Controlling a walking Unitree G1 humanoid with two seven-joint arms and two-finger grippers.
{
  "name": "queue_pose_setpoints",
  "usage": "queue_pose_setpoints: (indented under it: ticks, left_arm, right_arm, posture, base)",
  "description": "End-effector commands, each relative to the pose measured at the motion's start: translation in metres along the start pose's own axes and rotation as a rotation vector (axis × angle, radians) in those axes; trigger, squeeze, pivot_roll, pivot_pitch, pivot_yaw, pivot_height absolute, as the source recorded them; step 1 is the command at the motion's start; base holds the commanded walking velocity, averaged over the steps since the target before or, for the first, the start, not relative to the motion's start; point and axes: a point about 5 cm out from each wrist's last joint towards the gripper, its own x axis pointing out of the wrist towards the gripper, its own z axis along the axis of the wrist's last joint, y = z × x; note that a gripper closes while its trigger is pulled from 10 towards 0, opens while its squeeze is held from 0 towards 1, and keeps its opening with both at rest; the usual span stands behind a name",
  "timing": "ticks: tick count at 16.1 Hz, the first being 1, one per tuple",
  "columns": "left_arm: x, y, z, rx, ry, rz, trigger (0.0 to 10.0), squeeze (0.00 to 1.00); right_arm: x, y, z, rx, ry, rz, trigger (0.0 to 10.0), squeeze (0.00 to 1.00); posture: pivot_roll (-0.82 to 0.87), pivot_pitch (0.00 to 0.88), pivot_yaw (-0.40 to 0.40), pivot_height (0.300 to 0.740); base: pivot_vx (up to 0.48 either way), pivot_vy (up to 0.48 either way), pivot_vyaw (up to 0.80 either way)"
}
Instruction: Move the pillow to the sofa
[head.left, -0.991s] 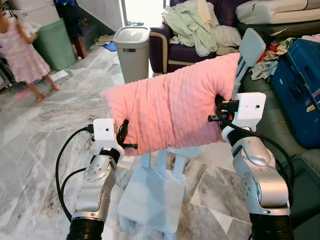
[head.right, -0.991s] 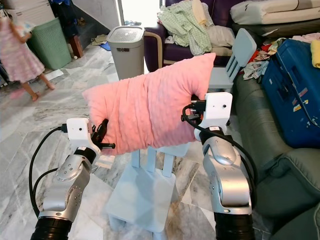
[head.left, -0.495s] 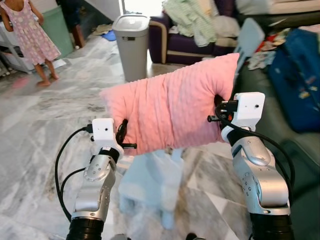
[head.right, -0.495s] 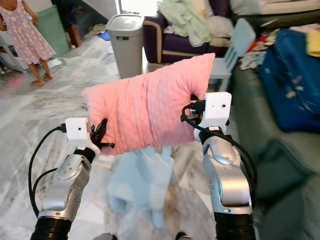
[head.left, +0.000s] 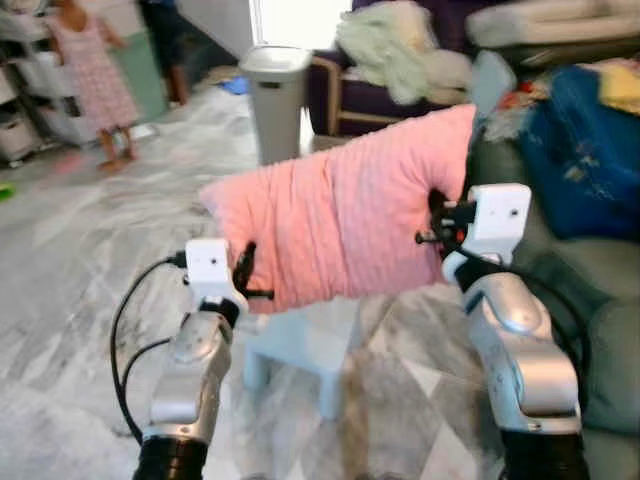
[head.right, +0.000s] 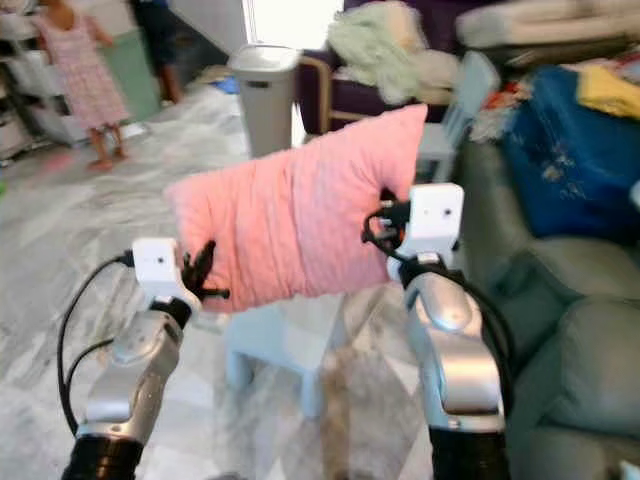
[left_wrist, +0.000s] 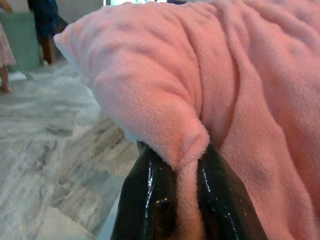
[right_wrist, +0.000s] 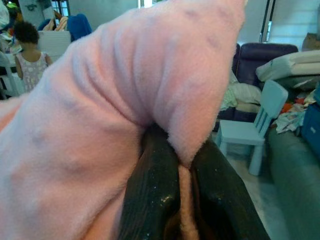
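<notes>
Left pincer (left_wrist: 187, 200) and right pincer (right_wrist: 182, 200) pinching plush, dimpled pink pillow (head.left: 350, 225)

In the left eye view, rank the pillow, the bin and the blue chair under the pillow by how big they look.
1. pillow, largest, but nearest the camera.
2. chair, partly hidden by the pillow.
3. bin, farther off, so its rank against the chair is unsure.

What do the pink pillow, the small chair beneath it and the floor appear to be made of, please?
Pink pillow: soft fleece or plush, with fuzzy nap that bunches where the left gripper and right gripper pinch it. Light blue chair: probably moulded plastic, smooth and matte. Floor: polished marble or marble-look tile, grey-veined with visible seams.
</notes>
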Motion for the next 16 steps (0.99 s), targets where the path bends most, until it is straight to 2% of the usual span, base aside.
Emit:
queue_pose_setpoints:
  ticks: [1, 4, 13, 16]
  left_arm:
    - [0.0004, -0.0001, 0.0027, -0.002, -0.011, 0.010, 10.0, 0.00]
    - [0.0010, -0.0007, 0.0025, -0.005, -0.010, 0.009, 10.0, 0.00]
    - [0.0026, 0.0024, 0.0025, -0.058, 0.000, 0.018, 10.0, 0.00]
    - [0.0029, 0.0039, 0.0023, -0.075, 0.005, 0.023, 10.0, 0.00]
  right_arm:
    - [0.0013, 0.0006, 0.0073, -0.003, -0.029, 0.007, 10.0, 0.00]
    - [0.0016, -0.0002, 0.0074, -0.005, -0.028, 0.007, 10.0, 0.00]
    - [0.0017, 0.0028, 0.0043, 0.003, -0.001, 0.029, 10.0, 0.00]
    - [0.0020, 0.0032, 0.0032, 0.009, 0.010, 0.030, 10.0, 0.00]
  posture:
    - [-0.06, 0.000, 0.020, 0.740]
    - [-0.06, 0.000, 0.020, 0.740]
    - [-0.07, 0.000, 0.018, 0.740]
    - [-0.07, 0.000, 0.018, 0.740]
  base:
    - [-0.356, 0.000, 0.00]
    - [-0.350, 0.000, 0.00]
    - [0.000, 0.000, 0.00]
    - [0.000, 0.000, -0.77]
